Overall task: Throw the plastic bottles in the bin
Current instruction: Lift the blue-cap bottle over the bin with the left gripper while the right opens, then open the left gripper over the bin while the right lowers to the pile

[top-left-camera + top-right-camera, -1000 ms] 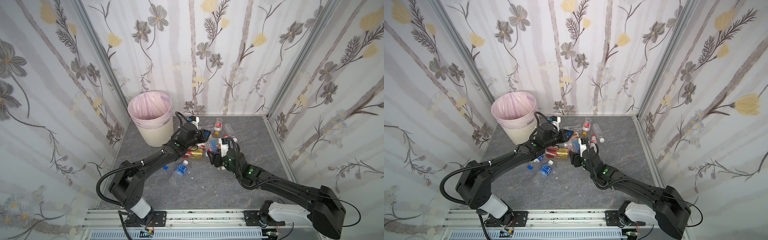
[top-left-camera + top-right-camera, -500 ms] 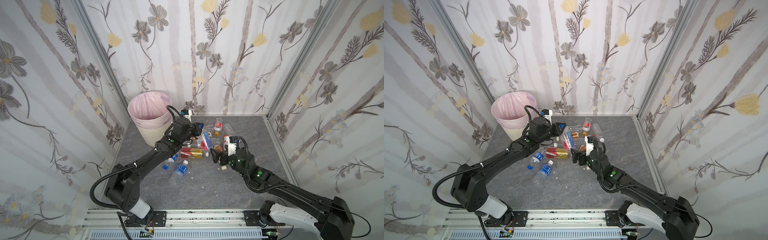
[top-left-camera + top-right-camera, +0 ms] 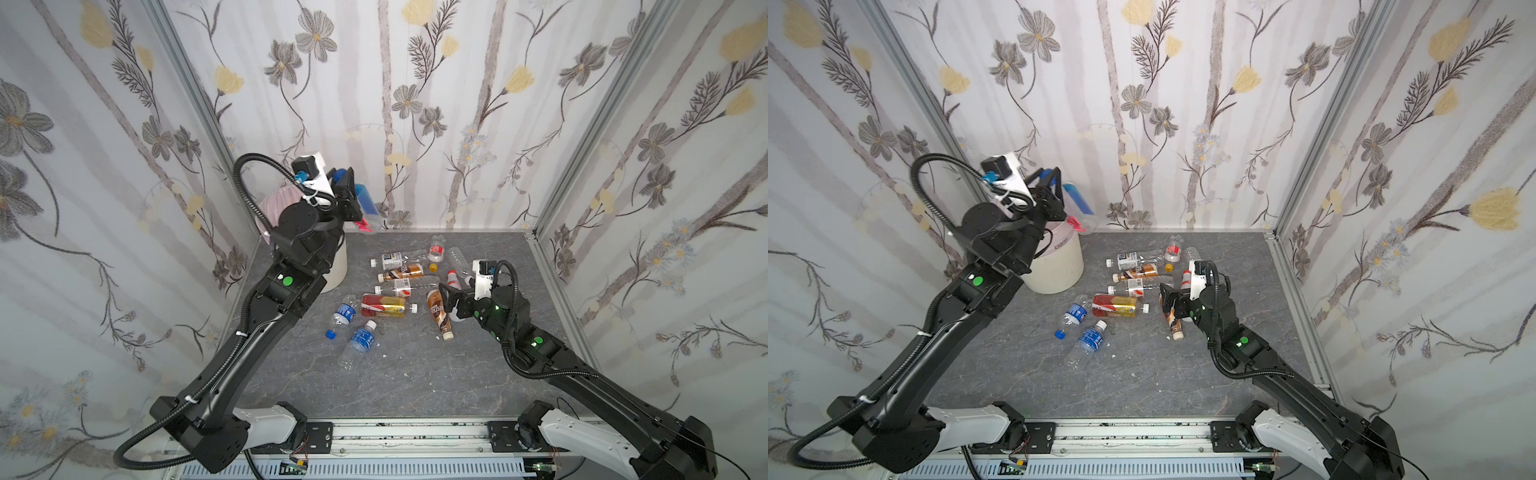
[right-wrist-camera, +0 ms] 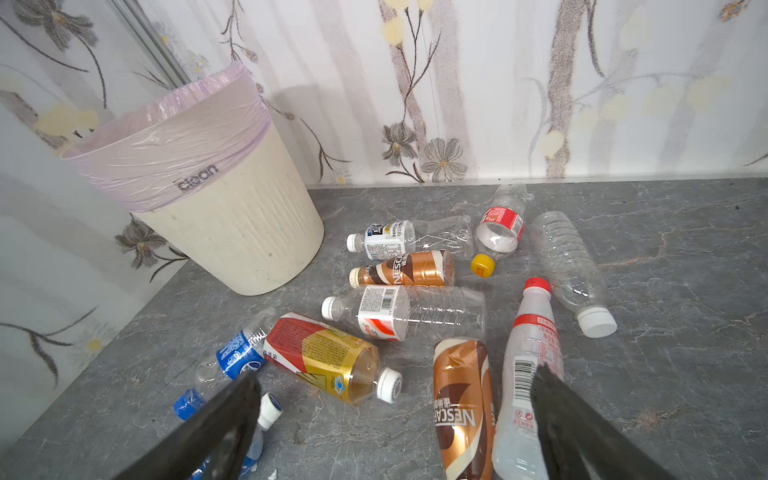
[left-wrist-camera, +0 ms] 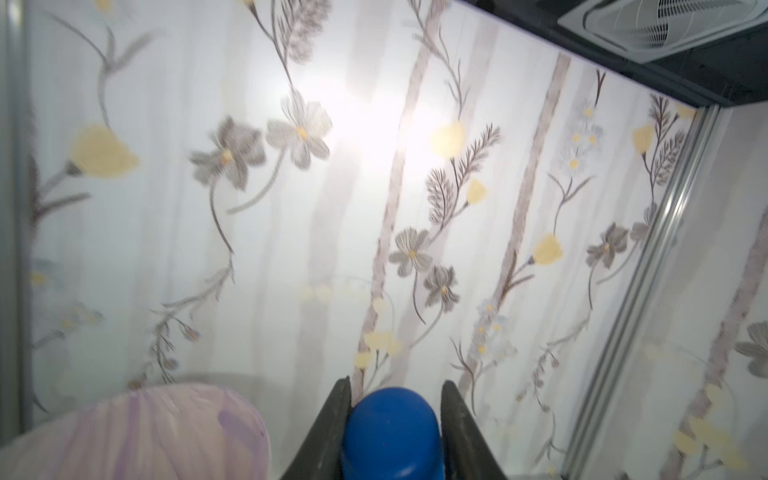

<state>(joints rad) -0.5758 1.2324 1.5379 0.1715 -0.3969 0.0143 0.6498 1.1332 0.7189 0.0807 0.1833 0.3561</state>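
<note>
Top view, left tool (image 3: 352,195) pinching blue-capped bottle (image 3: 368,203) near bin (image 3: 338,266) (half-hidden), right tool (image 3: 451,305) spread above bottles (image 3: 436,308)

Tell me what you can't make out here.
- Bin interior: in both top views the left arm mostly covers its mouth; the right wrist view shows only its side.
- Blue-capped bottle in the left pincer: the left wrist view's edge cuts off all but the cap.
- White specks on the table: too small.

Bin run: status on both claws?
Left claw shut on blue-capped bottle, high beside bin. Right claw open above scattered bottles. Nothing seen in the way.
</note>
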